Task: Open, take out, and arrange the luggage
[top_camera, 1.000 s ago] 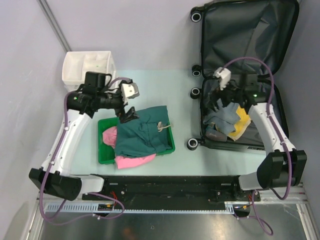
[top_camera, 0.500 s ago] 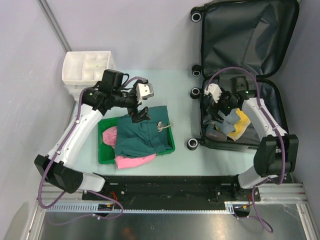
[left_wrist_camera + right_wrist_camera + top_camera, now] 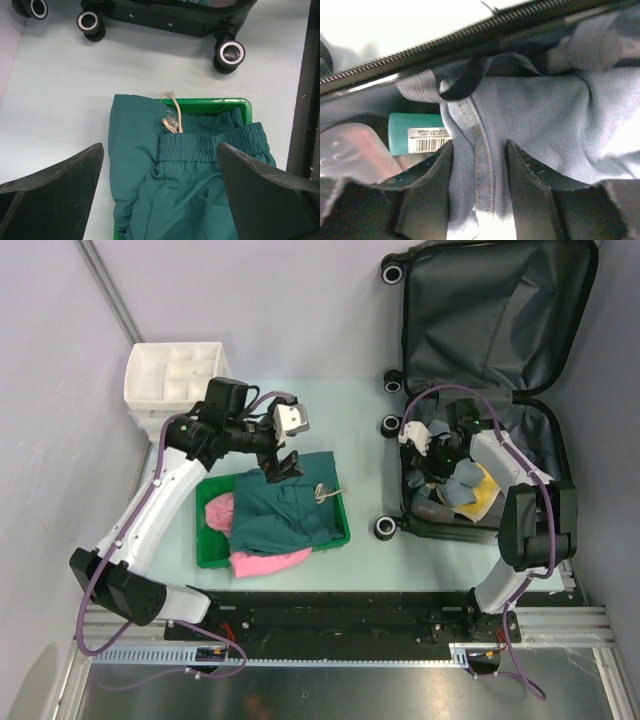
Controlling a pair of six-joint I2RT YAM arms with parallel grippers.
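Luggage (image 3: 490, 320) open, right gripper (image 3: 480, 150) has plunged in, jaws pinching the denim garment (image 3: 545, 110) for the next lift-out; left gripper (image 3: 160, 150) jaws gaping wide.

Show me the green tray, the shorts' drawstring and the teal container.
green tray (image 3: 215, 101): left wrist view, far rim.
drawstring (image 3: 176, 112): left wrist view, cord.
teal container (image 3: 427, 136): right wrist view, barcode label.

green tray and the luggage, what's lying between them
Nothing but bare pale table. The left wrist view shows an open strip running from the green tray at its far rim to the luggage wheels; the top view agrees.
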